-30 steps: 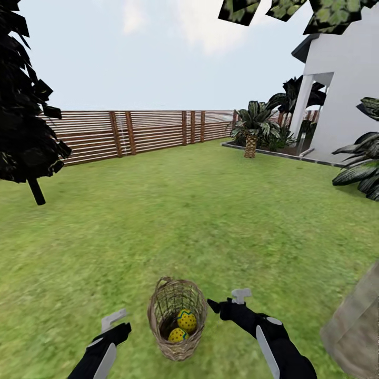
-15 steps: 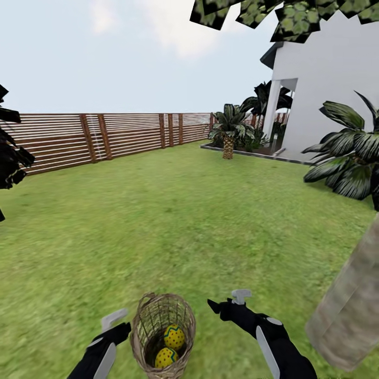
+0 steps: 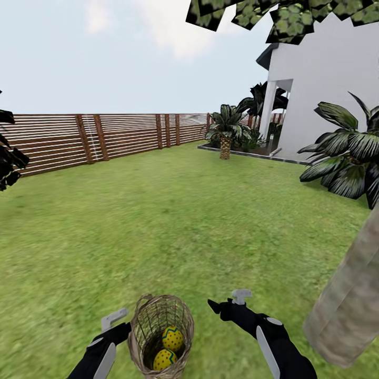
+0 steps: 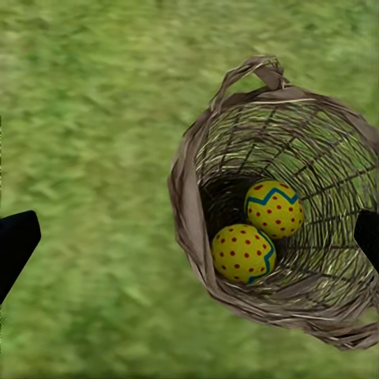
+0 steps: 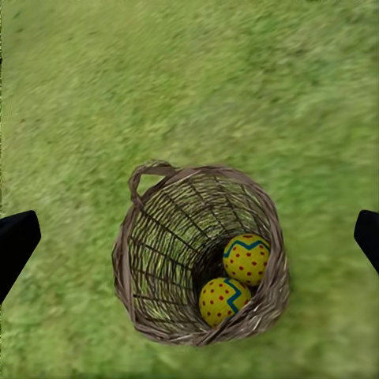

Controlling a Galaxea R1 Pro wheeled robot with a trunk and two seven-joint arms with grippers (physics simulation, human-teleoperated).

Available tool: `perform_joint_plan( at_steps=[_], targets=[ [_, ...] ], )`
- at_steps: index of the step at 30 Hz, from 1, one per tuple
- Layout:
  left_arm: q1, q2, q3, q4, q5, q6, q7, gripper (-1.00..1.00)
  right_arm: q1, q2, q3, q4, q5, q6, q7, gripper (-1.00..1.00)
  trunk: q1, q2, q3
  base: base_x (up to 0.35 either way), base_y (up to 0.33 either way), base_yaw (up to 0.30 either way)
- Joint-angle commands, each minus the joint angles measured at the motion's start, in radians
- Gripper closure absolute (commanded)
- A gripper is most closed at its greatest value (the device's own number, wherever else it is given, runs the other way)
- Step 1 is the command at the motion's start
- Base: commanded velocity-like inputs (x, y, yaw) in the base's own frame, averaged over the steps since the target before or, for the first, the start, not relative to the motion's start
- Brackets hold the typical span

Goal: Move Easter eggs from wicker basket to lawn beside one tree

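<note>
Standing on the lawn (image 3: 173,210), the wicker basket (image 3: 160,337) holds two visible Easter eggs (image 3: 172,338) between both arms. The left gripper (image 3: 117,319) and right gripper (image 3: 227,301) are both spread apart, holding nothing. The tree (image 3: 350,295) trunk rises close on the right.

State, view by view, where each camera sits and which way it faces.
Head view: on the head, facing forward and down over the lawn; both arms show.
Left wrist view: near the left gripper, facing the wicker basket.
Right wrist view: near the right gripper, facing down.
All share the basket and two Easter eggs.
</note>
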Motion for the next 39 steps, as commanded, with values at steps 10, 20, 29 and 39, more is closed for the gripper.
perform_joint_plan(
  at_steps=[10,20,29,39],
  targets=[
    [0.000,-0.001,0.003,-0.002,0.011,0.006,0.003,-1.00,-0.001,0.001,-0.005,-0.001,-0.010,0.009,0.013,-1.00,0.000,-0.001,0.005,0.115,0.181,-0.197],
    [0.000,-0.001,0.002,-0.002,0.012,0.006,0.003,-1.00,-0.001,0.002,-0.004,-0.001,-0.011,0.009,0.015,-1.00,0.000,-0.001,0.014,0.103,0.238,-0.257],
    [-0.002,-0.001,0.000,-0.004,0.007,0.010,0.002,-1.00,-0.001,0.001,-0.005,-0.001,-0.011,0.009,0.014,-1.00,0.000,-0.001,0.020,0.193,0.074,-0.190],
    [-0.002,-0.005,-0.003,-0.014,0.006,0.020,-0.015,-1.00,-0.001,0.000,-0.005,-0.001,-0.009,0.009,0.013,-1.00,0.000,-0.001,0.020,0.032,0.004,-0.015]
  ],
)
